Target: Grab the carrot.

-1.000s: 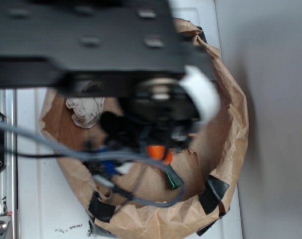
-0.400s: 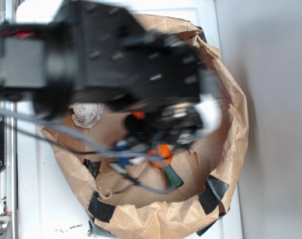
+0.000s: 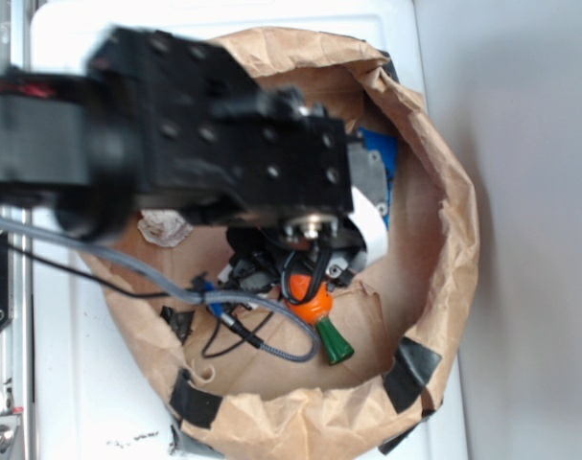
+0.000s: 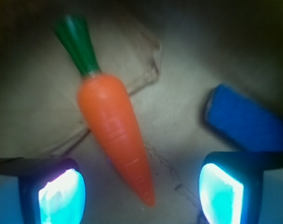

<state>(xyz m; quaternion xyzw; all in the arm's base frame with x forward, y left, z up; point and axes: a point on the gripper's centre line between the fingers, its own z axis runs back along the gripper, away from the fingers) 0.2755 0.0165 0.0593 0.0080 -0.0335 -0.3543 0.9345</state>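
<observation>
The orange carrot (image 4: 115, 135) with its dark green stem lies on brown paper, stem at the upper left of the wrist view, pointed tip low between the pads. My gripper (image 4: 141, 191) is open: its two fingertips (image 4: 62, 196) stand wide apart on either side of the tip, not touching it. From the exterior view the carrot (image 3: 314, 309) shows partly under the black arm, its green stem poking out toward the bag's near wall; the gripper (image 3: 305, 278) hangs over it, mostly hidden by the wrist.
A crumpled brown paper bag wall (image 3: 444, 192) rings the workspace. A blue sponge (image 4: 244, 121) lies right of the carrot; the blue sponge (image 3: 379, 168) shows at the bag's right side. A crumpled whitish wad (image 3: 166, 225) sits left. Grey cables (image 3: 262, 331) loop low.
The arm has shifted down and a little left, uncovering the blue sponge and more of the carrot. The carrot lies in about the same place.
</observation>
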